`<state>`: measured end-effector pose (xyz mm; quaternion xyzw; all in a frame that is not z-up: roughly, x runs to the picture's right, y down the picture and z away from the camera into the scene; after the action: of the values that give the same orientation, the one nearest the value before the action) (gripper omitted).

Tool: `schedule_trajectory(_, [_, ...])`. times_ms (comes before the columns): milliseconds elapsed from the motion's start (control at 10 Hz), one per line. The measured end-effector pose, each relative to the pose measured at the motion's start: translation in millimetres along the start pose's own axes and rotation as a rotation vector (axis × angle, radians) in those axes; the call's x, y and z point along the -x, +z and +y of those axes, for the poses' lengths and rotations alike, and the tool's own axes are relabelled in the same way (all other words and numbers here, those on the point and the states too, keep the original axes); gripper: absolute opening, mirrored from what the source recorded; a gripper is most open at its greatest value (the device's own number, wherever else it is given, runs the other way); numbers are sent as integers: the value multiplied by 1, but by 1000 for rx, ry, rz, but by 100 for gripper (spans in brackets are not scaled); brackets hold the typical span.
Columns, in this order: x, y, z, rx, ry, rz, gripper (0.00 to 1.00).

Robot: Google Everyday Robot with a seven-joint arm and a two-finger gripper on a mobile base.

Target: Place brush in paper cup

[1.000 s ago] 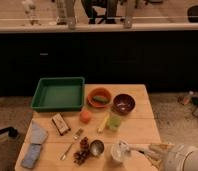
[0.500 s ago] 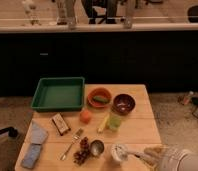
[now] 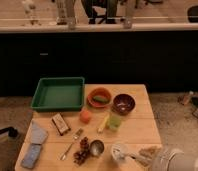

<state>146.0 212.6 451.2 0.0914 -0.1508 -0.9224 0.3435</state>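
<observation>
The tool (image 3: 145,154) is seen at the five o'clock corner of the wooden desk (image 3: 142,125). It is closed and appears to be clamped on the handle of the brush (image 3: 132,156), though the grip itself cannot be made out clearly. The brush shows as a thin pale sliver running from the tool toward nine o'clock, with its head at the rim of the paper cup (image 3: 119,150). Whether the head is inside the mouth cannot be told.

The brush is judged very light, with a stiff thin handle and a soft head. It is likely to pivot in a pinch, so it is best held on the handle near mid-length, with the bristles left free. The paper cup is short, white, matt, wide-mouthed and thin-walled, and it is judged light enough to be tipped by a sideways nudge.

A shiny metal cup (image 3: 96,147) stands just at the paper cup's nine o'clock, with dark grapes (image 3: 83,150) and a silver fork (image 3: 72,145) beyond. A translucent yellow-green cup (image 3: 115,121) stands at its twelve o'clock.
</observation>
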Motion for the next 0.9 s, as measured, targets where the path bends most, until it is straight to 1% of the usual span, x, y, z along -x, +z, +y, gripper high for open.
schedule_trajectory(600, [-10, 14, 8, 8, -28, -30, 0])
schedule_trajectory(900, [-7, 23, 8, 2, -37, -56, 0])
